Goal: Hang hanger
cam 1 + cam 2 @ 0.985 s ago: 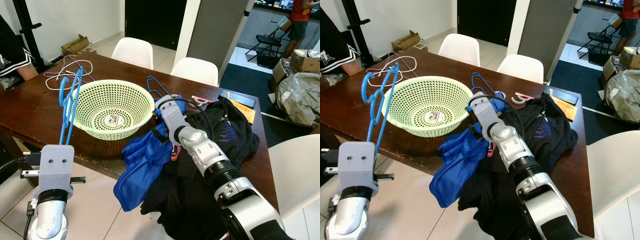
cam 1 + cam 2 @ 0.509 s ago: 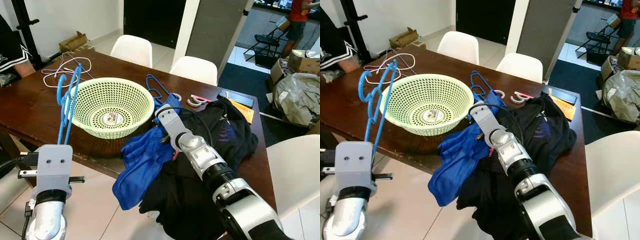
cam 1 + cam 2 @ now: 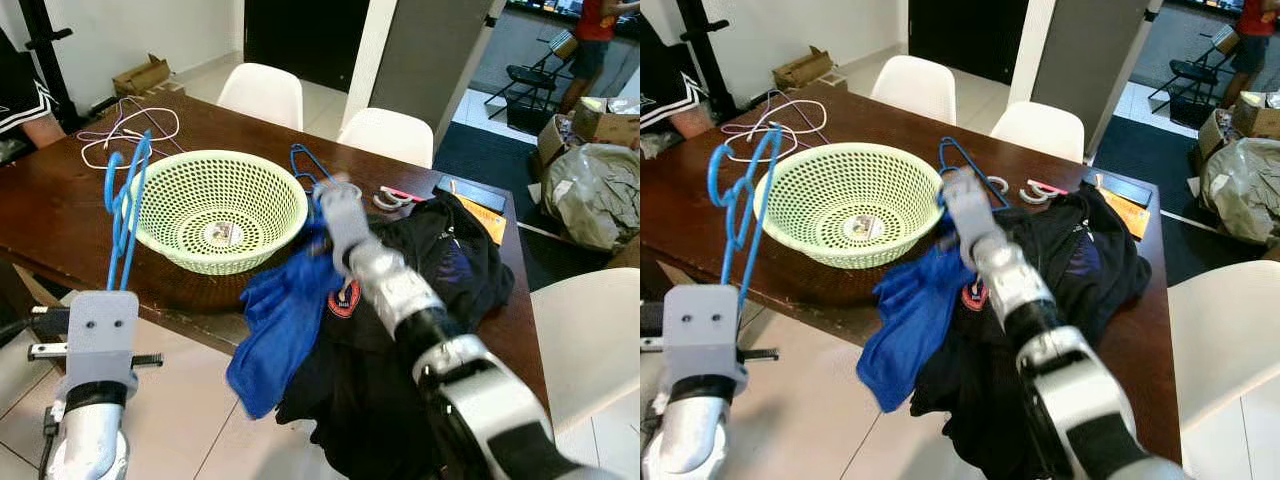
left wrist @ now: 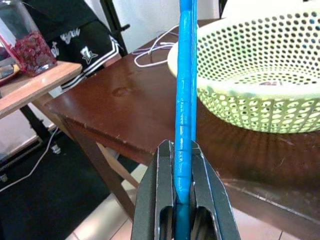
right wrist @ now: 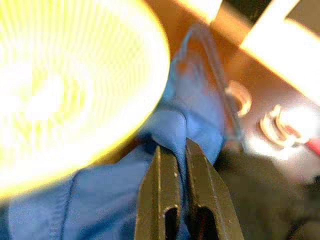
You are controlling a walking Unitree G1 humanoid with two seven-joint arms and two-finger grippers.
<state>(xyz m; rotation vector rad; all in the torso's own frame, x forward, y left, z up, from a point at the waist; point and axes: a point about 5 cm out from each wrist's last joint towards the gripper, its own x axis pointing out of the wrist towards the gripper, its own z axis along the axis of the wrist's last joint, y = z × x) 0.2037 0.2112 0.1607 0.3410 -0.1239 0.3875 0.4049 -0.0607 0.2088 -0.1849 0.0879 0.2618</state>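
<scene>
Beside the green basket (image 3: 215, 205), left claw (image 4: 182, 192) gripping blue hanger (image 3: 124, 215), right claw (image 5: 181, 192) pinching blue cloth (image 3: 285, 315)

right gripper (image 5: 179, 150) | fingers pinch blue cloth (image 5: 125, 175) | beside green basket (image 5: 75, 90)

The left arm (image 3: 88, 440) is showing a silver forearm, a black band, and a grey block wrist housing (image 3: 100, 335) with two dark screw holes. Black cables are trailing at nine o'clock. The right arm (image 3: 455, 375) is looking silver with black joints.
</scene>
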